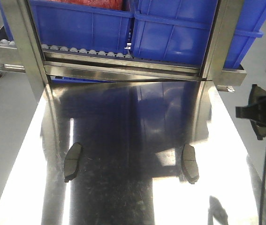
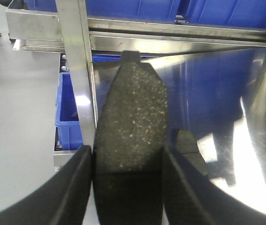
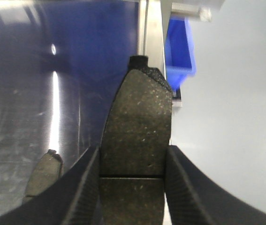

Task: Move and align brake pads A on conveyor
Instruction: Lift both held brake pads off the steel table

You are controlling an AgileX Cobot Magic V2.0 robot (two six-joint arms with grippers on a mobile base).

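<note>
On the steel table [image 1: 133, 122] two of the brake pads A lie flat and well apart: the left table pad [image 1: 73, 161] near the table's left edge and the right table pad [image 1: 190, 163] toward its right side, both pointing lengthwise toward the table's far end and roughly level with each other. The other two pads are off the table's surface, one in each claw. The left gripper [image 2: 127, 157] is clamped on the left-held pad [image 2: 130, 112], its two black fingers [image 2: 76, 187] pressing the pad's long sides while the speckled friction face looks at the wrist camera; this pad hangs over the table's left edge, next to a steel upright [image 2: 76, 56]. The right gripper [image 3: 133, 157] is closed the same way on the right-held pad [image 3: 140, 112], whose cross groove shows between the fingertips, and it hangs over the table's right edge with grey floor beside it. Beyond the table's far end, blue bins [image 1: 81, 23] sit on a roller rack
</note>
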